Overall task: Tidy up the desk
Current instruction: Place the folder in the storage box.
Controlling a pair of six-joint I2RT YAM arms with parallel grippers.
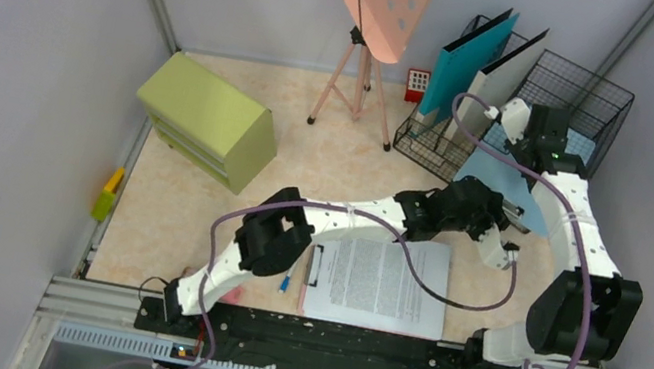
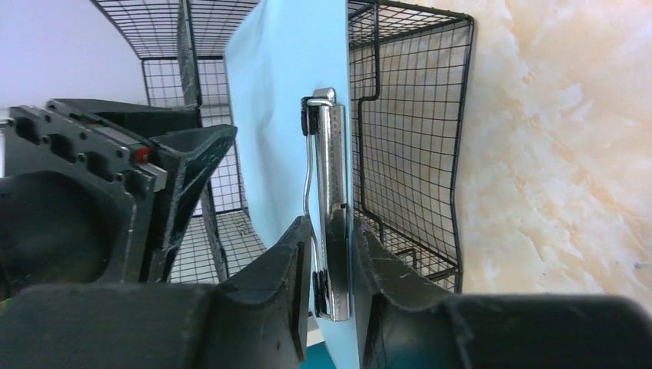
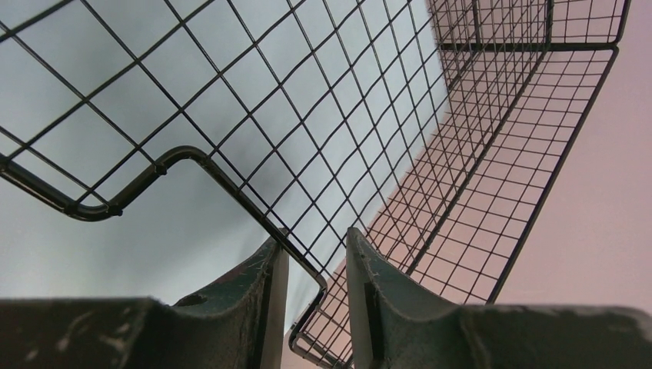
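Left jaws gripping 1 blue clipboard, right jaws astride 1 basket

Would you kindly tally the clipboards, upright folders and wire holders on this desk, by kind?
Clipboards: 2 (light blue clipboard, clipboard with printed sheet)
Upright folders: 2 (teal folder, white folder)
Wire holders: 1 (wire basket)
Total: 5
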